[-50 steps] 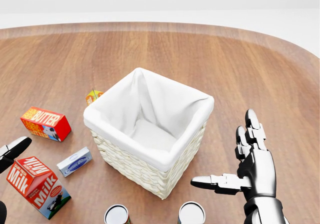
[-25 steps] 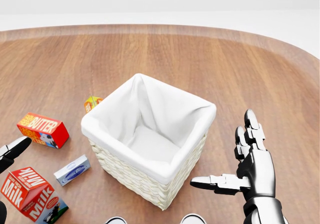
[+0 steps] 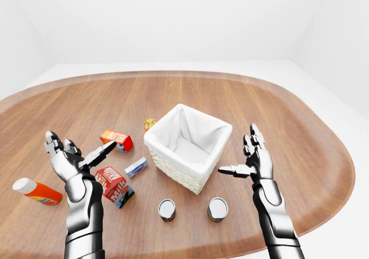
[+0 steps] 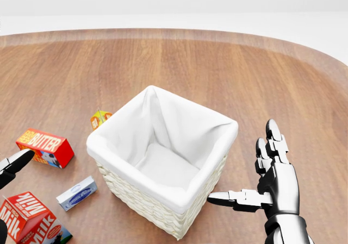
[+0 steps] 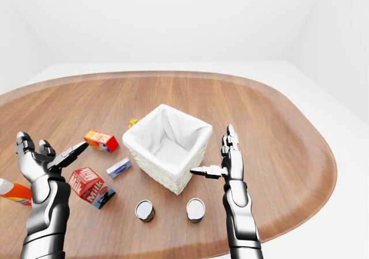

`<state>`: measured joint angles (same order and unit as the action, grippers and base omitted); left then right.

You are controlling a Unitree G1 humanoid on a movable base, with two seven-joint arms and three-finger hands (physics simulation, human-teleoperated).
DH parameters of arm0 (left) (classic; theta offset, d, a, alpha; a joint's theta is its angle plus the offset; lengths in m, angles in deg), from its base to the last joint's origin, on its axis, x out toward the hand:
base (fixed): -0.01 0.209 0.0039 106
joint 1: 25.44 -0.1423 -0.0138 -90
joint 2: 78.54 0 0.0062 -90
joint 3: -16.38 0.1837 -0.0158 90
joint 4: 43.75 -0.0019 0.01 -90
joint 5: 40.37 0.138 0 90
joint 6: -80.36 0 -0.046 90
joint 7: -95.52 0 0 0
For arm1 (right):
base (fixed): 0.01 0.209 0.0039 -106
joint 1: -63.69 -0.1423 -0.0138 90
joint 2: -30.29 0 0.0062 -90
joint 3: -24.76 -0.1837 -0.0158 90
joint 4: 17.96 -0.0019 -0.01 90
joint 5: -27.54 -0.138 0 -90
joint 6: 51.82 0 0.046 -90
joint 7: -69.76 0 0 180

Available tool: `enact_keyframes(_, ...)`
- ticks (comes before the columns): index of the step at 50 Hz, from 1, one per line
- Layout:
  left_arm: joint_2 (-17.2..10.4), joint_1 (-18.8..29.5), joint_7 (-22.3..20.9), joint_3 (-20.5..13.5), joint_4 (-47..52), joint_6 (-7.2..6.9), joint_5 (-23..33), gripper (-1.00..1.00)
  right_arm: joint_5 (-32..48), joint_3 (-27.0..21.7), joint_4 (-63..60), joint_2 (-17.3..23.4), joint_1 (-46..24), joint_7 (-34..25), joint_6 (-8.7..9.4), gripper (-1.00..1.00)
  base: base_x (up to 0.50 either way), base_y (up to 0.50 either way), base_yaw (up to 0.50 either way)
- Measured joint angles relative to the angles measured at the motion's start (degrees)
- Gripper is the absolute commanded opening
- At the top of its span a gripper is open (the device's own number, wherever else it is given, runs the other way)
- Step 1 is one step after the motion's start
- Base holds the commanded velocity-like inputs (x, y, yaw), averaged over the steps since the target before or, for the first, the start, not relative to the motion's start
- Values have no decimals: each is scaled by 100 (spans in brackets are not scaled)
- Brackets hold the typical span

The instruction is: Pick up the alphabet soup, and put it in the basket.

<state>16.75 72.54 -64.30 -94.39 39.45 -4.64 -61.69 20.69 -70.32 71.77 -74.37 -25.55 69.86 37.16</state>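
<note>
Fingers (image 4: 274, 132) splayed as before; basket (image 4: 163, 200) lower in view.

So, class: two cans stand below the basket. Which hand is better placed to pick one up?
Probably the right hand: open, it hovers just above-right of the right can. The left hand hangs over the milk carton, farther from both cans. Labels are unreadable, so which is soup is unclear.

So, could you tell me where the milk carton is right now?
In the left-eye view the milk carton lies left of the basket, below the butter box, beside the left hand.
</note>
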Motion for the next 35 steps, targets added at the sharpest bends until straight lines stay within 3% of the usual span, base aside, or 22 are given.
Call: enact_keyframes(35,10,-20,9,-1,48,0,14,100,43,1,-48,12,34,9,61,100,5,0,0)
